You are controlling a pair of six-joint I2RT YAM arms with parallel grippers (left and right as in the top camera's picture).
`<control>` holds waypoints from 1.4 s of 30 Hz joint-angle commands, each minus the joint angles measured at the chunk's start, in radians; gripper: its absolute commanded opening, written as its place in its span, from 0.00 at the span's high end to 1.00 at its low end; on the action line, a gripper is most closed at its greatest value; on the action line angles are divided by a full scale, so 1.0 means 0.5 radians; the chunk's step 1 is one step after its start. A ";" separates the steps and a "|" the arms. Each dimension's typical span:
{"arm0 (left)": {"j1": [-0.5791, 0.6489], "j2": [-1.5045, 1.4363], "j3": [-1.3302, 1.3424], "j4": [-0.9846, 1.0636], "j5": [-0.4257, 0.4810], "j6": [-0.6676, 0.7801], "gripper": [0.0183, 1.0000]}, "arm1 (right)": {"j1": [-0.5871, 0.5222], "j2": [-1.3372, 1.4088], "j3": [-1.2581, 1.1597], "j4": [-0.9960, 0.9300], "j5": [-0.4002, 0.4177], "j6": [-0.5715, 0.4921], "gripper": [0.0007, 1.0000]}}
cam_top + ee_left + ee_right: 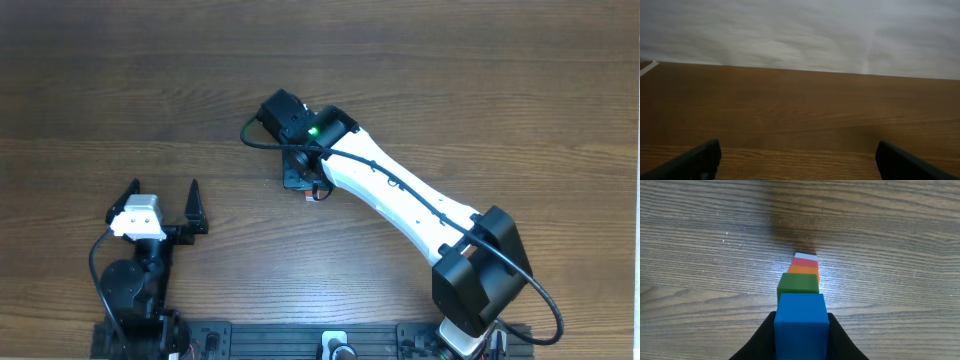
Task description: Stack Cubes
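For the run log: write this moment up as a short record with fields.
surface: wooden table
cubes, bottom to top: white cube, red cube, orange cube, green cube
right end effector: shut on blue cube, directly above the green cube; contact unclear
left end effector: open, holding nothing, near its own arm's base, apart from the cubes
task state: blue cube not yet released
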 commanded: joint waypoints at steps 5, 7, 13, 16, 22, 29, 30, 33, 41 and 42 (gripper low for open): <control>0.010 -0.016 -0.013 -0.003 0.019 0.024 0.00 | 0.014 0.018 0.035 0.000 0.002 0.020 0.99; 0.010 -0.016 -0.013 -0.003 0.019 0.023 0.00 | 0.014 0.018 0.041 -0.001 -0.005 0.019 0.99; 0.010 -0.016 -0.013 -0.003 0.019 0.023 0.00 | 0.014 0.018 0.047 -0.001 -0.018 0.019 0.99; 0.010 -0.016 -0.013 -0.003 0.018 0.024 0.00 | 0.012 0.018 0.051 -0.007 -0.018 0.019 0.99; 0.010 -0.016 -0.013 -0.003 0.019 0.024 0.00 | 0.007 0.018 0.089 -0.033 -0.016 0.018 0.99; 0.010 -0.016 -0.013 -0.003 0.019 0.024 0.00 | 0.007 0.018 0.089 -0.040 -0.010 0.018 0.99; 0.010 -0.016 -0.013 -0.003 0.019 0.023 0.00 | 0.007 0.018 0.089 -0.040 -0.008 0.018 0.99; 0.010 -0.016 -0.012 -0.003 0.018 0.024 0.00 | 0.007 0.025 0.089 -0.050 0.014 0.019 0.99; 0.010 -0.016 -0.013 -0.003 0.019 0.024 0.00 | 0.007 0.063 0.089 -0.044 0.027 0.020 0.99; 0.010 -0.016 -0.013 -0.003 0.019 0.024 0.00 | 0.007 0.071 0.089 -0.043 0.027 0.021 0.99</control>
